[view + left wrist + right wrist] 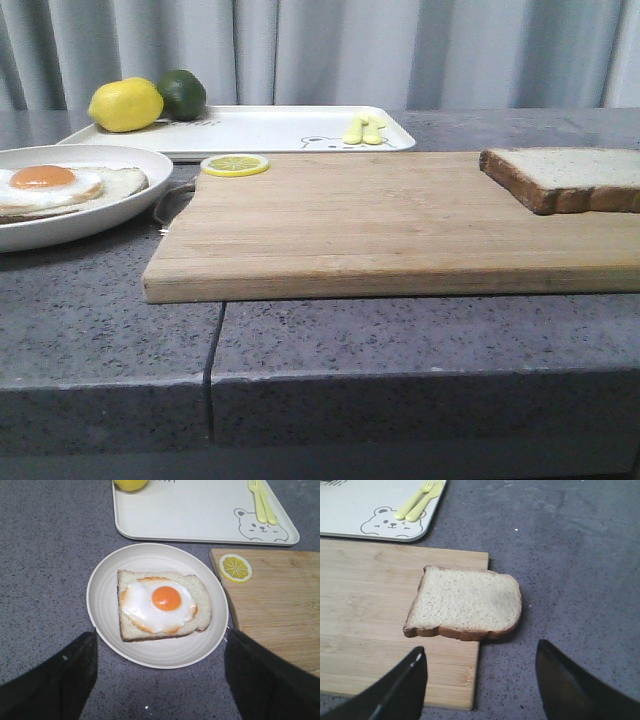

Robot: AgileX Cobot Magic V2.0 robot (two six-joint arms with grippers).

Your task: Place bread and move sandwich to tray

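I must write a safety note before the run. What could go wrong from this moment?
1. The bread overhangs the cutting board edge, so a grasp may tip it onto the counter.
2. The egg lies uncovered on its slice; pressing bread down may shift it.
3. Fork and knife lie close together on the tray.

Matt speckled grey stone table (400,340), smooth pale-grained wooden cutting board (400,230), glossy white tray (270,130).

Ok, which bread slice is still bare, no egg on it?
The bread lying half off the right end of the cutting board, under the right claw. The other slice, on the plate, carries the fried egg.
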